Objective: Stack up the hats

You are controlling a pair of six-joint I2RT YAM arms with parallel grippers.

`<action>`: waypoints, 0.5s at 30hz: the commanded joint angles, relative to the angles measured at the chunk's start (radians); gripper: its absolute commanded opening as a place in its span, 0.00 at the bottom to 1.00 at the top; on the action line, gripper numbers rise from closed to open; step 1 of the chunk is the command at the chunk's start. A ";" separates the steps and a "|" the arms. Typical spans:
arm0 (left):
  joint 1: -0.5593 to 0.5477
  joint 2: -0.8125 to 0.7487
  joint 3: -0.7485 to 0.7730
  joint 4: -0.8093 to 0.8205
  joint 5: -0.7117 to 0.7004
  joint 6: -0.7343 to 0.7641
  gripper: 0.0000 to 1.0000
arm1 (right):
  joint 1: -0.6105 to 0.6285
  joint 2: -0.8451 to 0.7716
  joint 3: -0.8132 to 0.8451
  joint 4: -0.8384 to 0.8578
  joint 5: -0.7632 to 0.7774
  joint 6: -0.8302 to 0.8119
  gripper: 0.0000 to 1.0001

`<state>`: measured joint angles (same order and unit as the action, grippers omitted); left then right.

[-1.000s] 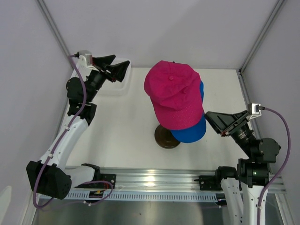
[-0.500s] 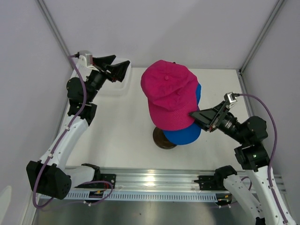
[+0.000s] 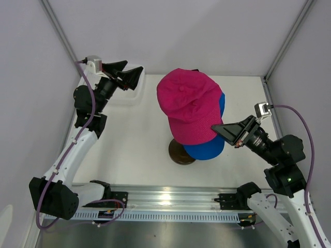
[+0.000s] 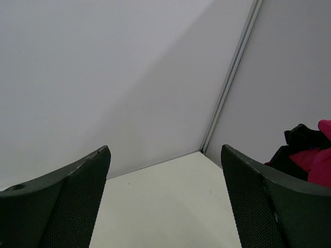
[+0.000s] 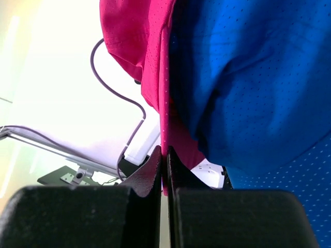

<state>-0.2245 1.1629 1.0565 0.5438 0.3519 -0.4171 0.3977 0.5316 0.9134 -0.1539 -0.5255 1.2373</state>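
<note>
At the stack's right side, my right gripper (image 3: 216, 125) thinly pinches the pink hat (image 3: 189, 106); tugging could drag it off the blue hat (image 3: 208, 150); left gripper (image 3: 125, 74) gapes idle.

Left pincer (image 4: 165, 149) spread wide, pink hat (image 4: 324, 168) far right.

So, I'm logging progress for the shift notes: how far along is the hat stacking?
Done: the pink cap sits over the blue cap on the stand. In hand: the right gripper is shut on the pink cap's brim edge; the left gripper is open, off at the far corner. Left: release the brim; no loose caps show.
</note>
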 commanded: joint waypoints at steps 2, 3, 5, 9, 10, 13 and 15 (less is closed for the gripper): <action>-0.009 -0.002 -0.003 0.033 0.022 0.006 0.90 | -0.003 0.007 -0.004 -0.023 0.076 0.005 0.00; -0.009 -0.002 -0.003 0.033 0.024 0.008 0.90 | -0.003 0.011 -0.022 0.035 0.062 0.040 0.00; -0.009 -0.002 -0.003 0.030 0.025 0.011 0.89 | -0.005 0.019 -0.068 0.137 0.021 0.094 0.00; -0.010 -0.006 -0.006 0.024 0.018 0.024 0.90 | -0.026 0.070 -0.087 0.319 -0.028 0.149 0.00; -0.010 -0.005 -0.006 0.024 0.016 0.026 0.90 | -0.040 0.080 -0.071 0.348 -0.048 0.177 0.00; -0.010 0.004 -0.001 0.025 0.019 0.024 0.90 | -0.054 0.123 -0.035 0.441 -0.071 0.226 0.00; -0.010 0.011 -0.006 0.027 0.021 0.023 0.90 | -0.056 0.146 -0.010 0.462 -0.079 0.248 0.00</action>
<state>-0.2272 1.1660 1.0561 0.5438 0.3527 -0.4095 0.3557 0.6529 0.8375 0.1558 -0.6018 1.4254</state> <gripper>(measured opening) 0.898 0.019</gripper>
